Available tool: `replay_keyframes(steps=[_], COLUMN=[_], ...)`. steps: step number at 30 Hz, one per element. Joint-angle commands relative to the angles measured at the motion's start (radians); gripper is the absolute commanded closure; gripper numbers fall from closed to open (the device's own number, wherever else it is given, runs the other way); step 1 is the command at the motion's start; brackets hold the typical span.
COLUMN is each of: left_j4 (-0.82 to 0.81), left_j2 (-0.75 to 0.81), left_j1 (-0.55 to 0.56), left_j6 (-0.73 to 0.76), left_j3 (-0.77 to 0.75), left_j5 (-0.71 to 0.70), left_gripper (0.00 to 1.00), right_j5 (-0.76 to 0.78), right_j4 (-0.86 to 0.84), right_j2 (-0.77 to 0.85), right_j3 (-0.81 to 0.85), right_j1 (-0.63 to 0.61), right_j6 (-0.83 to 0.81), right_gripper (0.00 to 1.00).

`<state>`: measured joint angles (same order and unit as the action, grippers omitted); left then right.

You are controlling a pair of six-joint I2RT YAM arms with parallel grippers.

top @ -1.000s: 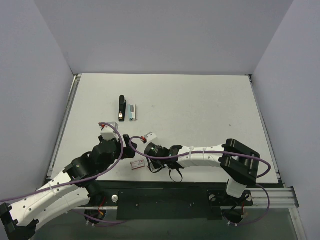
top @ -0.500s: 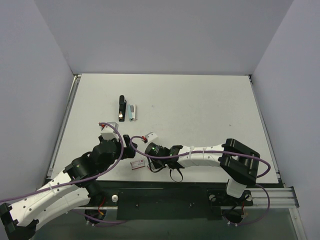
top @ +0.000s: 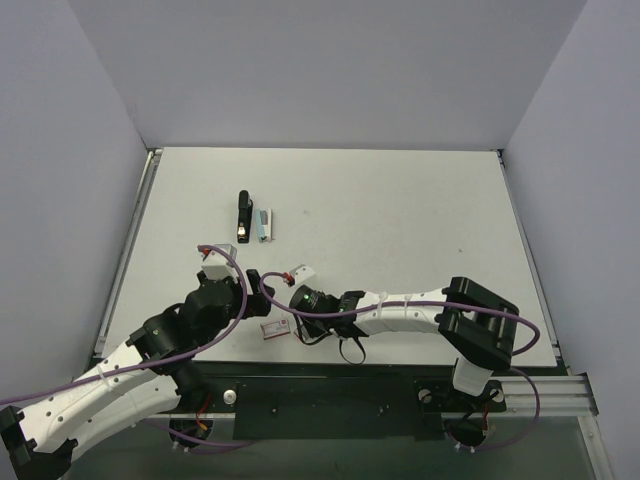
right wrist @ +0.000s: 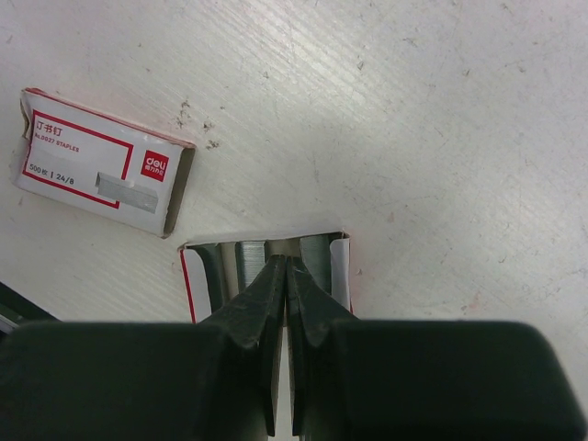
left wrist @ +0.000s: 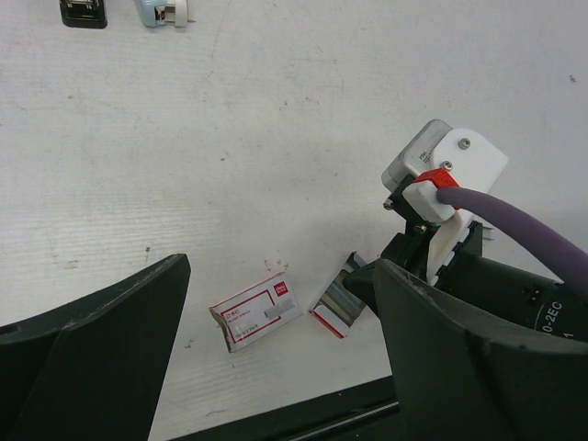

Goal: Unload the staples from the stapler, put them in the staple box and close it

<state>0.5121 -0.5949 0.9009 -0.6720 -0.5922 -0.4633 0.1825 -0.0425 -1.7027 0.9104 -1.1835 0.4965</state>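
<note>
The black stapler (top: 243, 217) lies at the back left of the table, and only its near end (left wrist: 83, 11) shows in the left wrist view. My right gripper (right wrist: 287, 268) is shut, its tips down inside an open red-and-white staple tray (right wrist: 338, 271) between grey strips of staples (right wrist: 250, 264). Nothing shows between its pads. In the top view that gripper (top: 300, 326) sits near the table's front edge. My left gripper (left wrist: 280, 367) hangs open above the table near the tray, with nothing between its fingers.
A pale teal oblong piece (top: 264, 224) lies right beside the stapler. The red-and-white box sleeve (right wrist: 103, 172) rests just left of the tray (left wrist: 333, 310). The black front rail (top: 330, 390) runs close in front of both grippers.
</note>
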Motion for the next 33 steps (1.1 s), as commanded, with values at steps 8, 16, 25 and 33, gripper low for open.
replay_keyframes(steps=[8, 16, 25, 33], left_j4=[-0.040, -0.040, -0.043, -0.044], left_j2=[0.007, 0.001, -0.003, -0.005], left_j1=[0.001, 0.001, 0.001, 0.001], left_j6=[0.006, 0.008, 0.009, 0.006], left_j3=[-0.049, -0.054, -0.057, -0.050], left_j5=[0.000, 0.000, 0.003, 0.008], left_gripper=[0.08, 0.07, 0.08, 0.08], right_j5=[0.014, 0.002, 0.000, -0.003], right_j4=[0.007, 0.013, 0.015, 0.016], right_j2=[-0.021, -0.028, -0.031, -0.032], right_j3=[-0.007, -0.004, -0.001, 0.004], right_j1=[0.007, 0.005, 0.004, 0.002], right_j6=[0.010, 0.005, 0.007, 0.007], right_gripper=[1.00, 1.00, 0.87, 0.83])
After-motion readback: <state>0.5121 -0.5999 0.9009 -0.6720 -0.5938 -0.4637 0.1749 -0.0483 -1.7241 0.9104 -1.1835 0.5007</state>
